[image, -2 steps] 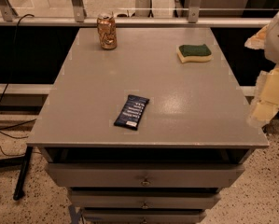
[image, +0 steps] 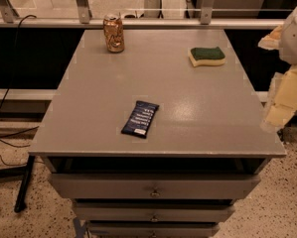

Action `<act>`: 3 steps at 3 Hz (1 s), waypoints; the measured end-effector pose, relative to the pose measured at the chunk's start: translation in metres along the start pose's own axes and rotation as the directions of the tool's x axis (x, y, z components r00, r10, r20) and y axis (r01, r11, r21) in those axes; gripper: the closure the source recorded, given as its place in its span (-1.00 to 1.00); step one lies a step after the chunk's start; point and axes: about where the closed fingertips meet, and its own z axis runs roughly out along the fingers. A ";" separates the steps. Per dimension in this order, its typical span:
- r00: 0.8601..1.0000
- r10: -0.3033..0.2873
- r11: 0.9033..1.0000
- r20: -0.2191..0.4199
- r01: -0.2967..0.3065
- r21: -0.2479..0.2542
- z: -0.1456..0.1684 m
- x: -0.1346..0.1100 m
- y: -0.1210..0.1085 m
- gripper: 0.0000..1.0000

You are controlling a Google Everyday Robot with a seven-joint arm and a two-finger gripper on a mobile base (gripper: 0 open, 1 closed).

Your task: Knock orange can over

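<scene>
The orange can is standing upright near the far left corner of the grey bench, its silver top rim facing up and its shiny copper-orange side showing pale markings. It is sitting close to the back edge, with bare bench surface all around it and nothing touching it.

The claw is hanging at the right edge of the view, just beyond the bench's right side and low toward the near corner. Its pale yellowish parts are pointing down and to the left, and the white arm above it is running out of the view at the top right. Whether the claw is apart or together, I cannot tell from this angle. It is well apart from the can, which is sitting diagonally across the bench.

A yellow sponge with a green scouring top is lying flat near the far right corner, between the claw's side and the can's side of the bench. A dark blue snack wrapper is lying flat near the front middle, turned at a slight angle.

Below the bench top, grey drawers are stacking down the front. A metal rail is running behind the bench, and dark cables are trailing over the speckled floor at the left.
</scene>
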 end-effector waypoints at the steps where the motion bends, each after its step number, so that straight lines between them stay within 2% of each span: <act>1: 0.997 -0.008 1.000 0.081 0.008 0.005 0.013 -0.027 -0.028 -1.00; 2: 0.973 -0.002 1.000 0.231 0.003 -0.005 0.047 -0.100 -0.072 -1.00; 3: 0.943 0.023 1.000 0.333 -0.027 0.009 0.065 -0.153 -0.101 -1.00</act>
